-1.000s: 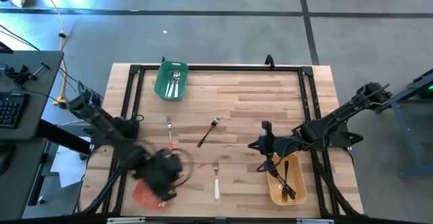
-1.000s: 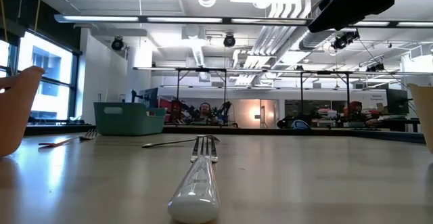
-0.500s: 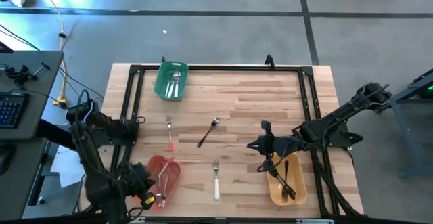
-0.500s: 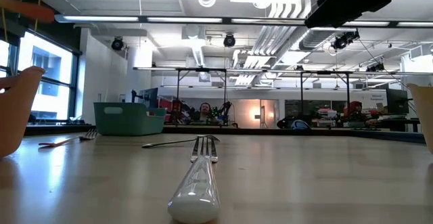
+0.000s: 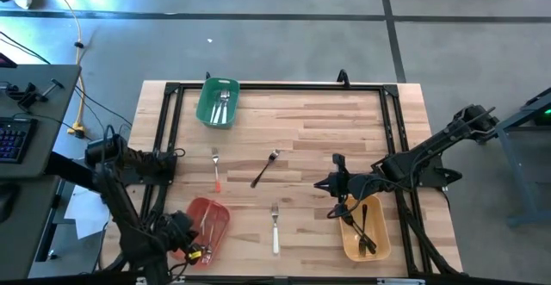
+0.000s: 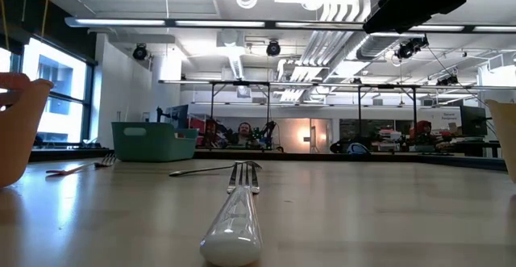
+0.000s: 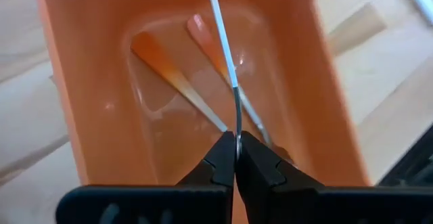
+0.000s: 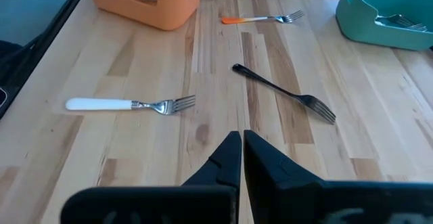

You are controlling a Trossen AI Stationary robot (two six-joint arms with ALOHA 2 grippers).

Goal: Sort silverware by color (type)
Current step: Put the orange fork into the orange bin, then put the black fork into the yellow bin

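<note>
Currently left gripper [image 7: 236, 158] is over the red bin [image 5: 209, 219], pinching a thin silver utensil [image 7: 223, 45]; two orange-handled utensils [image 7: 177, 82] lie inside. Right gripper [image 8: 241, 158] hovers closed, holding nothing. On the table [image 5: 310, 139]: white-handled fork [image 5: 275, 226], black fork [image 5: 264, 169], orange-tipped fork [image 5: 216, 170]

My overhead camera looked straight down on the counter [image 5: 327, 130]; my low one sat level at its near edge, both seeing the white-handled fork [image 5: 275, 219].
</note>
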